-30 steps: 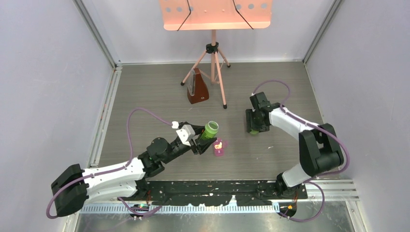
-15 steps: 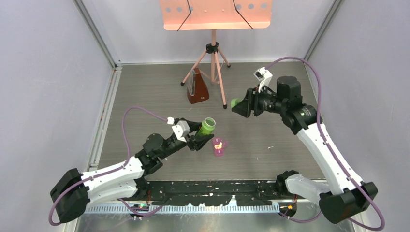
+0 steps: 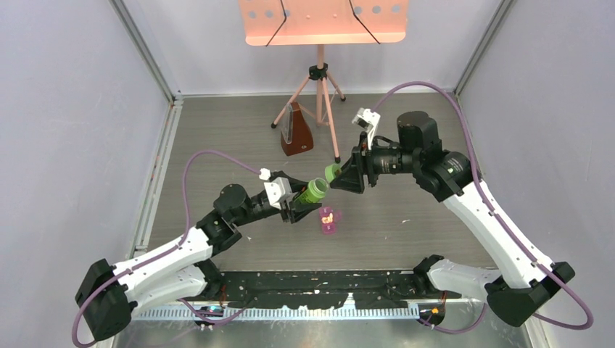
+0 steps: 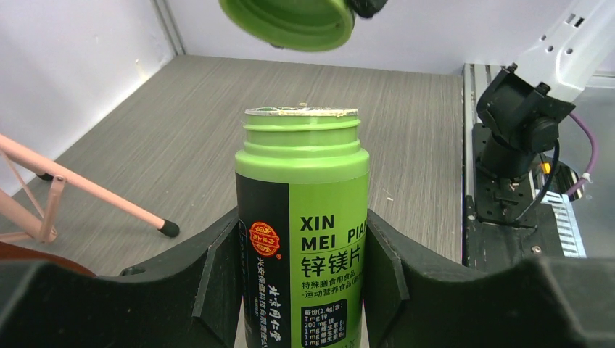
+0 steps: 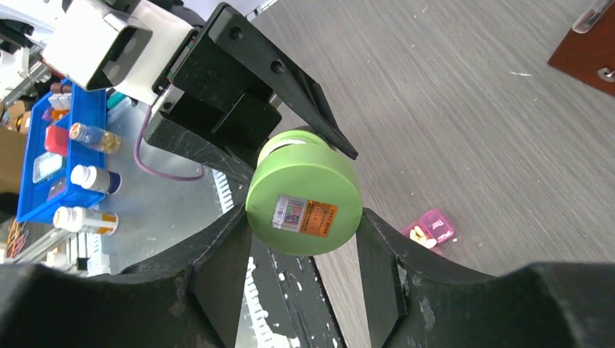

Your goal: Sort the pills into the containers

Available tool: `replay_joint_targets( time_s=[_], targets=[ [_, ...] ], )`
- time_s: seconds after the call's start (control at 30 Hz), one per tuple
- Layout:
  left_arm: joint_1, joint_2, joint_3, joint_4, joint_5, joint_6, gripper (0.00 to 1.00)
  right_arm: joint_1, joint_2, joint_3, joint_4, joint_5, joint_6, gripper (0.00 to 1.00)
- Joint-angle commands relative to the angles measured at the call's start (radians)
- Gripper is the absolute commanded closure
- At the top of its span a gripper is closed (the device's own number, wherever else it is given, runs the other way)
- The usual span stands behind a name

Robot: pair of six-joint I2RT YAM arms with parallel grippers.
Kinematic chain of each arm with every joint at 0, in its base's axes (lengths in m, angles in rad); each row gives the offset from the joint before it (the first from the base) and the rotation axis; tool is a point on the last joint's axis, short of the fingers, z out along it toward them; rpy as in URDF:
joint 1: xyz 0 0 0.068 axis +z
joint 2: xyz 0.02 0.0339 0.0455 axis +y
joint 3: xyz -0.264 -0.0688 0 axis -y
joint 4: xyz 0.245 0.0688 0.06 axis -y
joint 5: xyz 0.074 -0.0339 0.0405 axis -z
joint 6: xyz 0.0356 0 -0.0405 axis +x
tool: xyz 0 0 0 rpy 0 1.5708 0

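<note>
The pink pill box lies on the table with its lids open and orange-yellow pills in a compartment; it also shows in the right wrist view. My left gripper is shut on an uncapped green bottle, held tilted above and left of the box. My right gripper is shut on the bottle's green cap, held just beyond the bottle's mouth. The cap also shows in the left wrist view, above the mouth.
A brown metronome and a pink tripod stand with a tray stand at the back. A small white speck lies right of the box. A blue bin of bottles sits off the table.
My right arm lifted the cap off the table on the right and carried it left to the bottle's mouth. My left gripper raised and tilted the bottle slightly.
</note>
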Motion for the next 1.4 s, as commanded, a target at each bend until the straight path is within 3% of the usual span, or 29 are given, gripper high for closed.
replay_joint_targets(
  time_s=[0.0,1.37],
  targets=[
    [0.013,-0.011,0.054,-0.032,0.066,0.035,1.00,0.048,0.032,0.058,-0.061,0.042,-0.053,0.42],
    [0.054,0.040,0.132,-0.120,0.225,0.039,1.00,0.210,0.194,0.138,-0.255,0.116,-0.238,0.42]
  ],
)
